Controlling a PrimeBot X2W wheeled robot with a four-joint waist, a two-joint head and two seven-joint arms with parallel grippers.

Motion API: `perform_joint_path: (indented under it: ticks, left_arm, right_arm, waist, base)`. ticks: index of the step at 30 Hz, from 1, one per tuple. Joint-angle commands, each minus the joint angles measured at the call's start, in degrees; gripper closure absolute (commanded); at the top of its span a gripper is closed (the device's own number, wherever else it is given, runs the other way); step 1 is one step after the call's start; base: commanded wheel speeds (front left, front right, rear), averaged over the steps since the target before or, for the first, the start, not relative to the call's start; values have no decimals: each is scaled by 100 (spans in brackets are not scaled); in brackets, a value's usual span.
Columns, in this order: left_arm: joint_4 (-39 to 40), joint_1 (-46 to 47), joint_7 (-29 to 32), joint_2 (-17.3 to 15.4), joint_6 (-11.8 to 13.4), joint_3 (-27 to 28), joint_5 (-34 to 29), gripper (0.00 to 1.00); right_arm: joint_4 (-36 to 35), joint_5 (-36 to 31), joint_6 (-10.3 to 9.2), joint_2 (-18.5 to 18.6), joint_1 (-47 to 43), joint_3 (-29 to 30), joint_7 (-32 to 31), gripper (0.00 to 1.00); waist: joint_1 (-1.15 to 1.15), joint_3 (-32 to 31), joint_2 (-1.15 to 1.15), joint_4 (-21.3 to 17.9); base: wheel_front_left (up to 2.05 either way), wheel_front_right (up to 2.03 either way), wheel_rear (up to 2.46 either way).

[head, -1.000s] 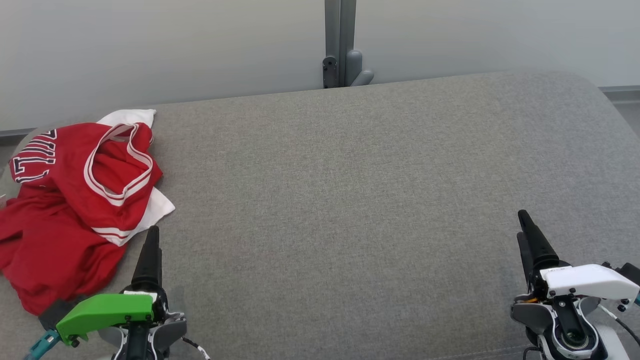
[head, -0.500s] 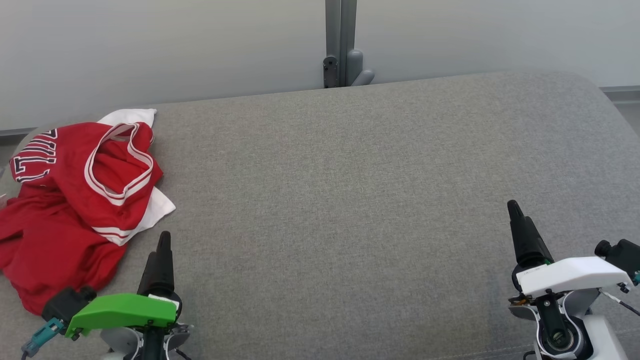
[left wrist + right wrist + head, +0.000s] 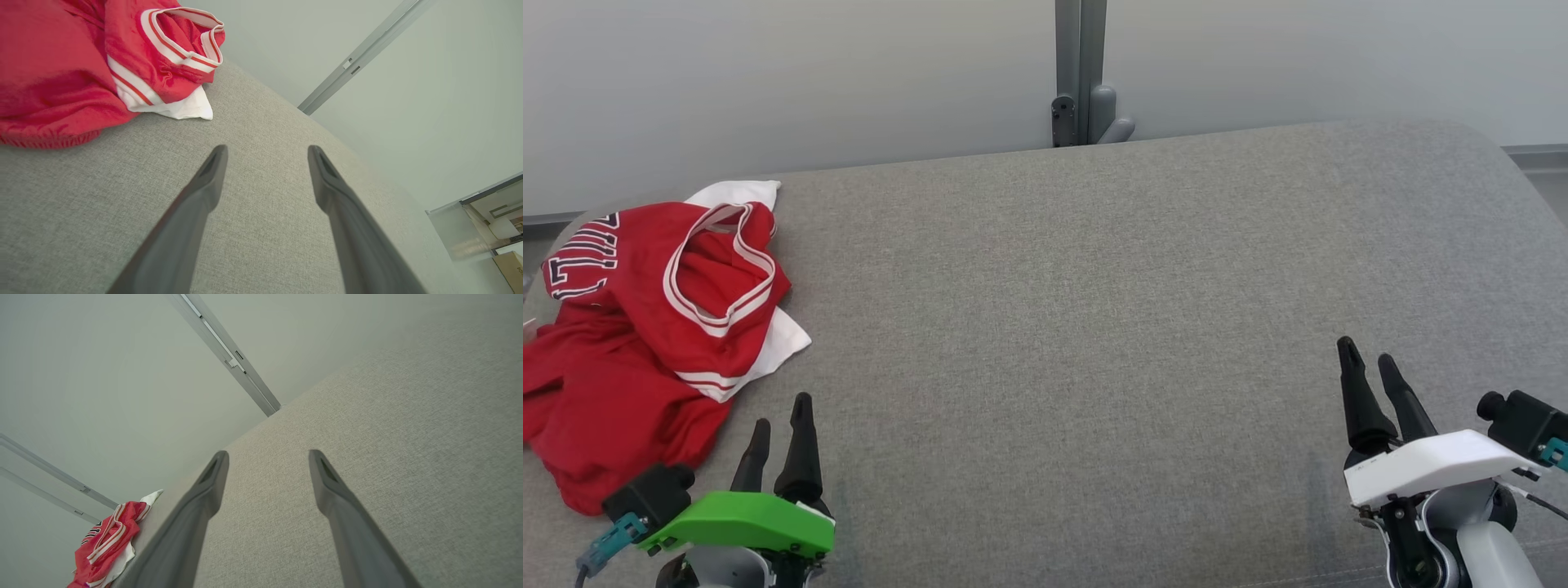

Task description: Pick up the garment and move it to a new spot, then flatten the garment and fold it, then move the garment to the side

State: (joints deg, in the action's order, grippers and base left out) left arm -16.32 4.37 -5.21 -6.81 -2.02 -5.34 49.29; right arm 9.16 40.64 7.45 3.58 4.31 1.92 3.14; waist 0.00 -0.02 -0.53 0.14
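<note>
Cushion (image 3: 1094,310): grey woven fabric, broad and flat, running across the whole frame.
Jersey (image 3: 621,351): red and crumpled in a heap on the cushion, at the left edge of the head view, about mid-height. White striped trim (image 3: 719,322) loops around an opening on top. Dark lettering shows at the upper left, and a white corner (image 3: 788,339) pokes out underneath on the right.
Handling: it looks light, soft and limp, perhaps a little slick. It would likely sag and bunch when lifted, and nothing about it seems breakable.
Where to grip: the banded trim or the white corner look like the firmest edges and the nearest. Pinching one edge seems safer than grabbing the whole wad.
Left gripper (image 3: 782,410): lower left of the head view, fingers spread and empty, pointing up the frame. The jersey lies just up and left of the tips, near but not touching. In the left wrist view it sits at upper left, with bare cushion between the fingers.
Right gripper (image 3: 1365,349): lower right, fingers spread and empty, well apart from the jersey.
Wall (image 3: 809,73): pale, with a grey post (image 3: 1078,57) at top centre.
</note>
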Motion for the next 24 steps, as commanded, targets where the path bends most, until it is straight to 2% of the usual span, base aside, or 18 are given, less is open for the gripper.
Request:
perform_joint_path:
  ticks: [1, 8, 24]
  left_arm:
    - [133, 11, -67, -86, 22, -12, -255, 0]
    - [225, -105, -164, -107, 41, -20, -736, 0]
    - [253, -306, -414, -110, -122, 17, -1872, 0]
  right_arm:
    - [-121, -251, 3, 61, -4, -16, 71, 0]
    - [-199, -731, 3, 90, -97, -52, 189, 0]
    - [-398, -1822, 3, 90, -294, -59, 493, 0]
  waist:
    - [0, -3, 20, 0]
    - [0, -17, 22, -5]
    - [0, -21, 30, -16]
  base:
    - [0, 0, 0]
    - [0, 0, 0]
    - [0, 0, 0]
